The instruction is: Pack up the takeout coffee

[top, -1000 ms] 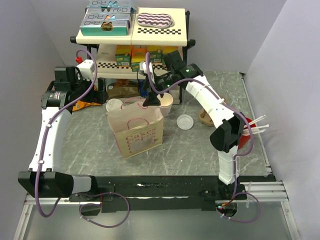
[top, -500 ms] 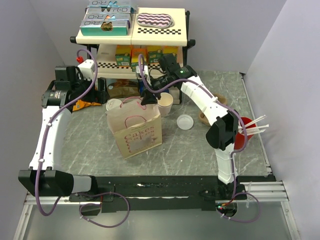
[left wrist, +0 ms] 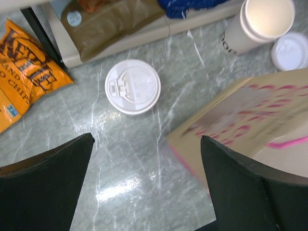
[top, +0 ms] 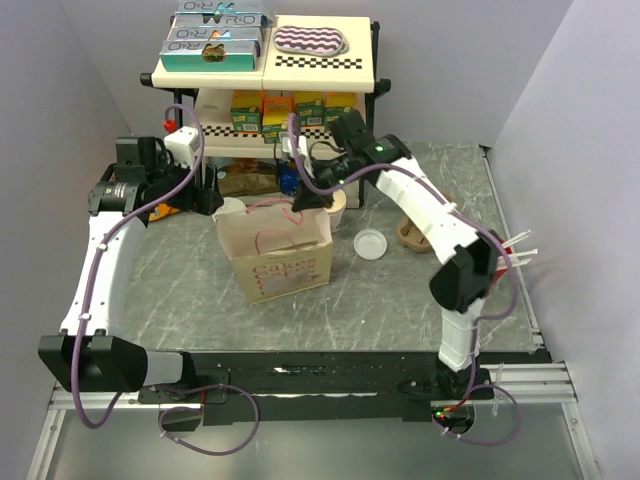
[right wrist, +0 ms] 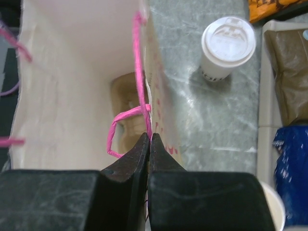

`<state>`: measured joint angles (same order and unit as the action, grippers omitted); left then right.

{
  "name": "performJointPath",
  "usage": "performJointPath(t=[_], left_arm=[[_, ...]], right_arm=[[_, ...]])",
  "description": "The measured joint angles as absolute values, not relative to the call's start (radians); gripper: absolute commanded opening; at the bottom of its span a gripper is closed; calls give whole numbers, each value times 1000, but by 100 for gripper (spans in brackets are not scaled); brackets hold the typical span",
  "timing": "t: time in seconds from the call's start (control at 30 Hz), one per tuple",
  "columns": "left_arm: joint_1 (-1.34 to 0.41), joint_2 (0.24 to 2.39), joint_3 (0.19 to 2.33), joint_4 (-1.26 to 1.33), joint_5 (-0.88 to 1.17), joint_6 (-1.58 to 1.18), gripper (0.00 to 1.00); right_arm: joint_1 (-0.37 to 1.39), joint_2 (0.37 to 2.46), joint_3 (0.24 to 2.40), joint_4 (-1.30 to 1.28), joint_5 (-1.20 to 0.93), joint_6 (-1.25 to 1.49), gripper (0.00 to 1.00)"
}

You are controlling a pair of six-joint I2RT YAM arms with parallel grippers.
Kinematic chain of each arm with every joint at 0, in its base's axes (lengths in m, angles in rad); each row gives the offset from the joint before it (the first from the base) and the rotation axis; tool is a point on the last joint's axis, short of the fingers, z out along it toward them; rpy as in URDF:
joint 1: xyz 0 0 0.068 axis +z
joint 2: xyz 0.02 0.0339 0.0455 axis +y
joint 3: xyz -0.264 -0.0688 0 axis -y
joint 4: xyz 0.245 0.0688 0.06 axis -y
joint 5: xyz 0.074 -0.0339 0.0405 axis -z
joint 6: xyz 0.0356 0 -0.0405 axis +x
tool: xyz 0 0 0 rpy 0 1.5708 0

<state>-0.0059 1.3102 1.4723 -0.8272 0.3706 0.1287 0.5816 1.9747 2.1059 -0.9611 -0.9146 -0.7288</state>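
My right pincer (right wrist: 148, 140), jaws pressed together, pinches the rim of the paper bag (right wrist: 67, 82) at its pink handle (right wrist: 138, 113). My left pincer (left wrist: 147, 159) hangs wide open above the table (left wrist: 144, 144), holding nothing. The takeout coffee (left wrist: 132, 86), lid on, stands upright on the table just beside the bag, under the left pincer's view and apart from its fingers (left wrist: 48, 178).

Lidded cream coffee cup (left wrist: 132, 86), upright
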Motion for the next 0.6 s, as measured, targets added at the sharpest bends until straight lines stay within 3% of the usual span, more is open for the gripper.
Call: performJointPath(t=[0.33, 0.6], left_arm=[[-57, 1371, 1429, -830, 324, 163, 99], [-101, 1567, 1486, -827, 253, 140, 99]], right_arm=[[564, 1539, 1673, -961, -847, -757, 0], [556, 1415, 1509, -943, -809, -725, 0]])
